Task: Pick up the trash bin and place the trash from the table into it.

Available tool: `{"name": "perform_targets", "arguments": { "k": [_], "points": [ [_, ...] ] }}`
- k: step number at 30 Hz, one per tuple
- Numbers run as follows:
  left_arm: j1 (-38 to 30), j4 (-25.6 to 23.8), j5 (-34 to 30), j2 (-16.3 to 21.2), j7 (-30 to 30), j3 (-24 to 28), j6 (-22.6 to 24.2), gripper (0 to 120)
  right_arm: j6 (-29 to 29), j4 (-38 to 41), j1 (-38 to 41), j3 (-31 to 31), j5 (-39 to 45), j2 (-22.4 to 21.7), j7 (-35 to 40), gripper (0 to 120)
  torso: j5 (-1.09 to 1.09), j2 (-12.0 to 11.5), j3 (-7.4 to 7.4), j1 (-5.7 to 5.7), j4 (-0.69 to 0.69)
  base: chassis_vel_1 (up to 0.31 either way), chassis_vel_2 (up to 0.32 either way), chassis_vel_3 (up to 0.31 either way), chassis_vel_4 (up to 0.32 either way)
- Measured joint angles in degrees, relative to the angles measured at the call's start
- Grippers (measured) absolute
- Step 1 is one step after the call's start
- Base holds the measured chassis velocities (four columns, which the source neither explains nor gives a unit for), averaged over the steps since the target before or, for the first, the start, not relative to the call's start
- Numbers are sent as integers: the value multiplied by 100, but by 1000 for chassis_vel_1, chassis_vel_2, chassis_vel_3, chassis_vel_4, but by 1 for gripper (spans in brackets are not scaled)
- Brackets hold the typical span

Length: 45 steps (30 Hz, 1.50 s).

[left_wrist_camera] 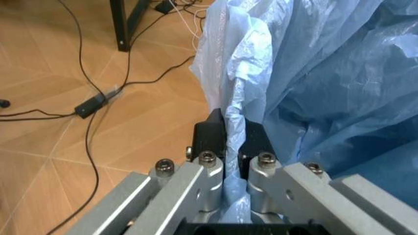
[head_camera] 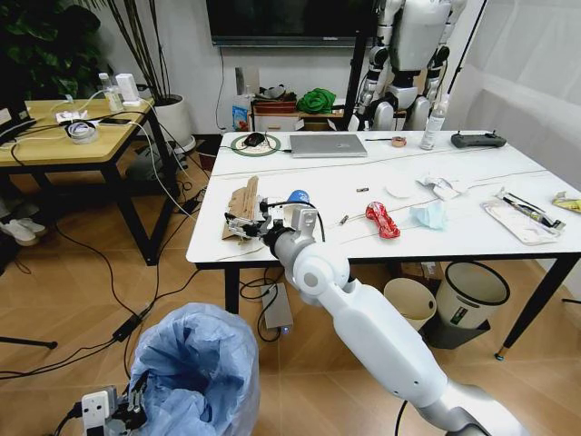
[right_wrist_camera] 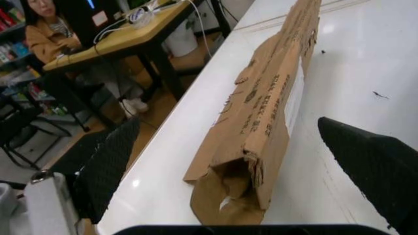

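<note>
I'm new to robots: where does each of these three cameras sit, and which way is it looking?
Head view: on the head, looking down at the white marble-look table; right arm shows.
Left wrist view: on the left wrist; left end effector is shut on the crinkled light-blue bin bag.
Right wrist view: on the right wrist; open right end effector straddles the brown folded cardboard.
Shared: head view also shows bag and cardboard.
</note>
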Motion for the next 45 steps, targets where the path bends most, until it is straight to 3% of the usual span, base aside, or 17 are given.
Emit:
{"name": "perform_targets", "arguments": {
  "k": [13,16,17,20,30,36,40,45],
  "points": [
    [-24,33,-6,9,4,-7,0,0,-255,-416,116,20,111,317,433,99,0,-1,-1,-1,1,0,0,0,0],
    [-31,48,-6,11,5,-2,0,0,-235,-422,115,26,127,293,422,91,1,-1,-1,0,1,0,0,0,0],
    [-45,62,-6,16,6,3,0,0,-219,-393,96,28,132,238,389,80,1,-1,-1,-1,0,0,0,0,0],
    [-63,76,-7,32,8,8,4,0,-218,-326,81,22,164,197,375,67,1,-1,-1,-1,0,0,0,0,0],
    [-66,87,-82,101,8,-28,8,0,-210,-262,45,-49,201,172,386,36,1,-1,-1,-1,0,0,0,0,0],
    [-98,114,-134,175,2,-48,17,0,-209,-262,41,-73,219,168,381,8,0,-1,-1,-1,1,0,0,0,0],
    [-115,116,-147,215,1,-26,24,0,-207,-236,42,-73,240,146,368,0,1,-1,-1,-1,0,0,0,0,0],
    [-112,116,-159,264,0,37,30,0,-133,-43,22,-44,287,50,296,0,0,-2,-1,-1,2,0,0,0,0]
  ]
}}
